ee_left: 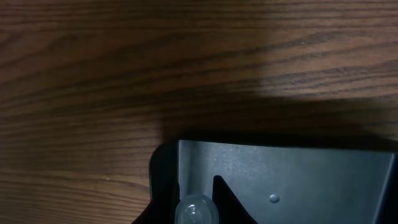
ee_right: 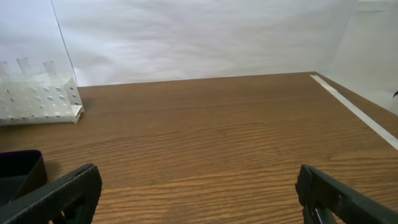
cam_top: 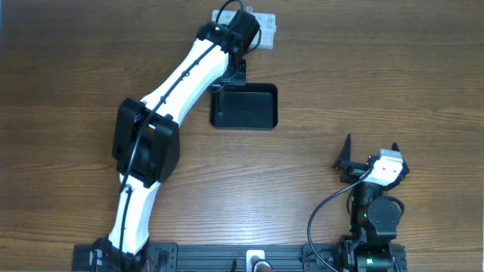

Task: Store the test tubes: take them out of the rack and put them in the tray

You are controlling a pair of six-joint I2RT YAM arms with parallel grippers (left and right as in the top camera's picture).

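The clear test tube rack [cam_top: 266,30] stands at the far edge of the table; in the right wrist view the rack [ee_right: 38,98] still holds a few tubes. In front of it lies the black tray [cam_top: 253,109]. My left gripper [cam_top: 231,77] hangs over the tray's far left corner [ee_left: 186,155], shut on a test tube [ee_left: 196,211] whose rounded end shows between the fingers. My right gripper [cam_top: 367,157] rests near the right arm's base, well away from the tray, open and empty [ee_right: 199,199].
Bare wooden table surrounds the tray and the rack. A white tape line [ee_right: 354,109] marks the table's right side. The left arm's body stretches diagonally across the left half of the table.
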